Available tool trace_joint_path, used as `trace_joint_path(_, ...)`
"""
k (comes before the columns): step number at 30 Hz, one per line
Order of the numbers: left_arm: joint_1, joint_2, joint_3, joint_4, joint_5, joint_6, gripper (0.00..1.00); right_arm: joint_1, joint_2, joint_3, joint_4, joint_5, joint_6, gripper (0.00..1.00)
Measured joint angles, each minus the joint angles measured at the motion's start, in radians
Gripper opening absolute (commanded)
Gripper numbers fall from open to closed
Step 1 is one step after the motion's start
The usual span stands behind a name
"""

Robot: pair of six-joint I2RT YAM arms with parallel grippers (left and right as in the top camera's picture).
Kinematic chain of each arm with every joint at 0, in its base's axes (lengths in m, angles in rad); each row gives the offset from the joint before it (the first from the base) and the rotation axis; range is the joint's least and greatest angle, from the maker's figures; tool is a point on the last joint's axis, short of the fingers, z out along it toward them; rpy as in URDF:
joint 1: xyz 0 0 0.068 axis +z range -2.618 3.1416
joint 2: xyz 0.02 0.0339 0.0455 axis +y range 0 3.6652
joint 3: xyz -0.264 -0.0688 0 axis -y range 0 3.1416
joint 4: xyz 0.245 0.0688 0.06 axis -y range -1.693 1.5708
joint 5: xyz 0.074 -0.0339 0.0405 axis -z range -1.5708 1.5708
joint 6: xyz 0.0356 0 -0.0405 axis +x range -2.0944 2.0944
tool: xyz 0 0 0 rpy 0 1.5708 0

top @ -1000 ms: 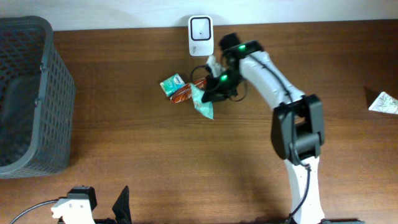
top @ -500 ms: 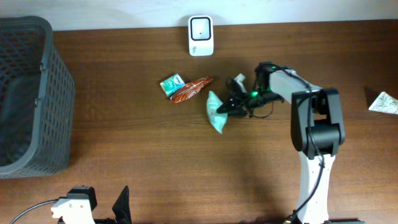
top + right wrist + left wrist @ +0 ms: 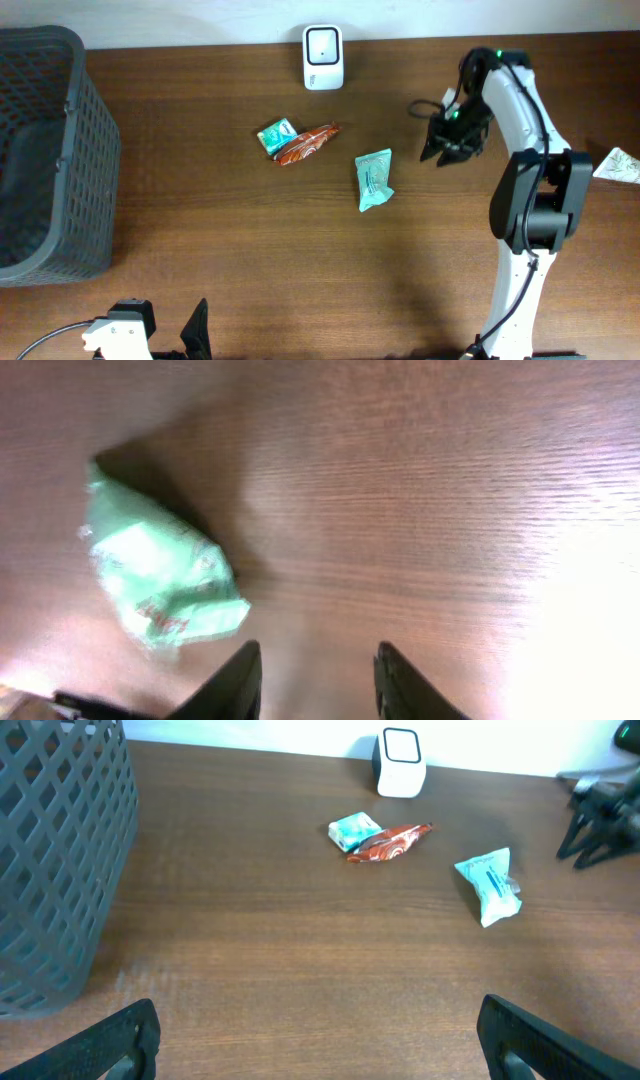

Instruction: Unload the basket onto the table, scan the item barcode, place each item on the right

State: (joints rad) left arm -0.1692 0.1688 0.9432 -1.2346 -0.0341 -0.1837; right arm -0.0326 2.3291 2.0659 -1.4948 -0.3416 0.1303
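Green packet (image 3: 374, 180) lies on the worktop (image 3: 250, 260), apart from my right end effector (image 3: 440, 155), fingers parted, empty; a second ago I gripped it.

Overhead looks down; wrist views low — all share teal packet (image 3: 374, 180).

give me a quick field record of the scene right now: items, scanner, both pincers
scanner: white, far side
teal packet: lying flat, nothing touching it
red wrapper: against small green packet
basket: left side
right pincer: open, empty, apart from teal packet
left pincer: wide open, empty
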Motion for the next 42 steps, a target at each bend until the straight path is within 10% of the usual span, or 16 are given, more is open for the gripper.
trace_joint_path(2, 0.000, 0.000, 0.000, 0.000, 0.000, 0.000, 0.99, 0.021, -0.002, 0.084, -0.060, 0.026, -0.008, 0.66)
trace_joint_path(6, 0.000, 0.000, 0.000, 0.000, 0.000, 0.000, 0.99, 0.113, -0.008, 0.132, -0.115, 0.050, -0.031, 0.71)
trace_joint_path(8, 0.000, 0.000, 0.000, 0.000, 0.000, 0.000, 0.99, 0.174, -0.007, 0.132, -0.117, 0.070, -0.034, 0.97)
trace_joint_path(18, 0.000, 0.000, 0.000, 0.000, 0.000, 0.000, 0.99, 0.439, -0.007, 0.132, -0.064, 0.352, 0.100, 0.99)
trace_joint_path(22, 0.000, 0.000, 0.000, 0.000, 0.000, 0.000, 0.99, 0.463, -0.007, 0.105, 0.006, 0.391, 0.138, 0.68)
trace_joint_path(30, 0.000, 0.000, 0.000, 0.000, 0.000, 0.000, 0.99, 0.466, -0.006, -0.151, 0.187, 0.409, 0.188, 0.67)
trace_joint_path(37, 0.000, 0.000, 0.000, 0.000, 0.000, 0.000, 0.99, 0.466, -0.006, -0.213, 0.248, 0.413, 0.214, 0.27)
trace_joint_path(42, 0.000, 0.000, 0.000, 0.000, 0.000, 0.000, 0.99, 0.466, -0.006, -0.200, 0.248, 0.420, 0.210, 0.24)
